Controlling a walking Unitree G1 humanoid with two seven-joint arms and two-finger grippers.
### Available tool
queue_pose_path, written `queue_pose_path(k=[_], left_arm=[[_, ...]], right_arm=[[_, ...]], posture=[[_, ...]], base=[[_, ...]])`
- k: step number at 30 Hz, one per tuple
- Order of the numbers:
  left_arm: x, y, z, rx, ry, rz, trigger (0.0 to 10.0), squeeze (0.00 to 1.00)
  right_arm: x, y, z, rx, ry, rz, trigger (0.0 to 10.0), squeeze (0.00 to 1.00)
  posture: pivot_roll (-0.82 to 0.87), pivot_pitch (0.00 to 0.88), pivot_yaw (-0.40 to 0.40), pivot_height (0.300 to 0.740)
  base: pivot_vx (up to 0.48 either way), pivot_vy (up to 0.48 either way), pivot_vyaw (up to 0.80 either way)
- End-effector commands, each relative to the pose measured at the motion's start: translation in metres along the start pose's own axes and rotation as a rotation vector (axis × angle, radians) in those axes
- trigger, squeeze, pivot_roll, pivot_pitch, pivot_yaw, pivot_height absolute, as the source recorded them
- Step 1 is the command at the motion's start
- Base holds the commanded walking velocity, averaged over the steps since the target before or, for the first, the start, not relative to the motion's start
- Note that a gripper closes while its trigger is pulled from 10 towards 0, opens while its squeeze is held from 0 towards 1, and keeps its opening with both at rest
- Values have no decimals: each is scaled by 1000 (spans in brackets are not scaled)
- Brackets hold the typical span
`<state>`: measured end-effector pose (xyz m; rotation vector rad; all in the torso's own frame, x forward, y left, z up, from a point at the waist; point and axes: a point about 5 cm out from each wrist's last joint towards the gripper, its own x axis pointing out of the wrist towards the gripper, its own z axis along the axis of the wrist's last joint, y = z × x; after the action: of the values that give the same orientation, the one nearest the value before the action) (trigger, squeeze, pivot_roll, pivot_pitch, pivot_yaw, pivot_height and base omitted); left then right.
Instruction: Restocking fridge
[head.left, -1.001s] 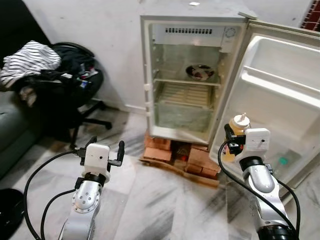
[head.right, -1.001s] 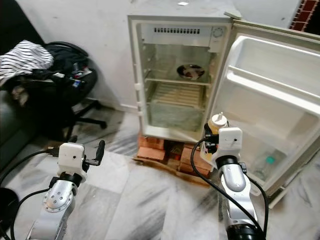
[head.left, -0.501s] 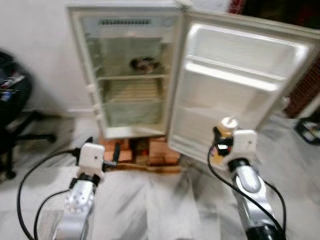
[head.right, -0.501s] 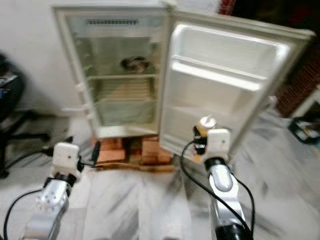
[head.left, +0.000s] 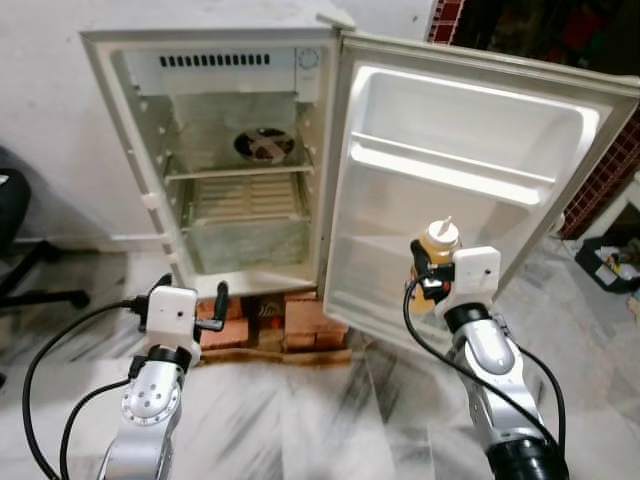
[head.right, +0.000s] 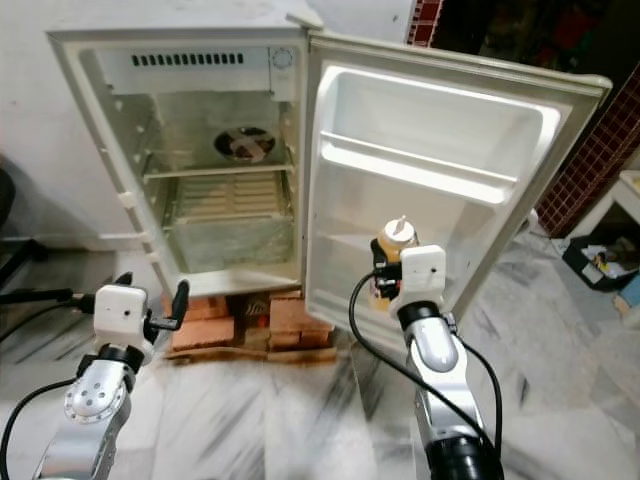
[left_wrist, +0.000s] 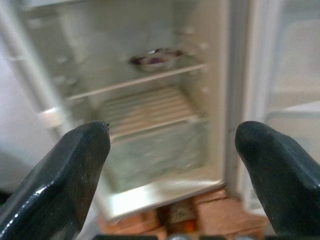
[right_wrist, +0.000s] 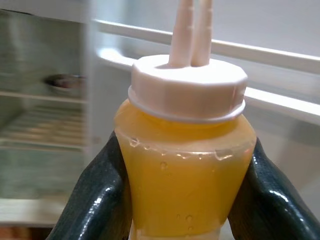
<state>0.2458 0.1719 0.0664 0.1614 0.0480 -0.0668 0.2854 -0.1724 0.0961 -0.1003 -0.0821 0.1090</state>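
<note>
Right now my right pincer (head.left: 425, 280) is clamped on the sauce bottle (head.left: 435, 262), upright before the fridge door (head.left: 470, 190). I'd keep it level and aim for the door's lower shelf; left pincer (head.left: 190, 300) hangs apart.

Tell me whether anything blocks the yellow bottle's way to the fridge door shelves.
Nothing visible does. The right pincer holds the yellow bottle upright in front of the open fridge door, whose upper door shelf looks bare. The lower door shelves sit partly hidden behind the bottle.
</note>
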Motion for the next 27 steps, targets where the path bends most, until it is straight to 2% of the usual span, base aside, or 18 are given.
queue_pose_path(k=[1,6,13,19,23,27], left_arm=[[0,-6,1,-9,-1,-17,10000,0],[0,-7,0,-8,6,-22,10000,0],[-1,-10,-1,-15,18,-15,10000,0],[-11,-11,-6,-13,33,-6,10000,0],[-18,-9,-10,-4,40,2,10000,0],[-18,-9,-10,-3,42,4,10000,0]], right_arm=[[0,-9,1,-7,-3,-29,10000,0],[0,-9,1,-8,-3,-26,10000,0],[-2,-9,-3,-8,23,-40,10000,0],[-3,-3,-10,10,73,-30,10000,0],[-8,2,-12,60,86,-18,10000,0],[-9,3,-12,64,87,-13,10000,0]], posture=[[11,0,-38,740],[9,0,-36,740],[9,0,-36,740],[12,0,-39,740],[19,0,-45,740],[19,0,-45,740]], base=[[379,0,0],[286,0,0],[0,0,0],[0,0,0],[0,0,0],[0,0,0]])
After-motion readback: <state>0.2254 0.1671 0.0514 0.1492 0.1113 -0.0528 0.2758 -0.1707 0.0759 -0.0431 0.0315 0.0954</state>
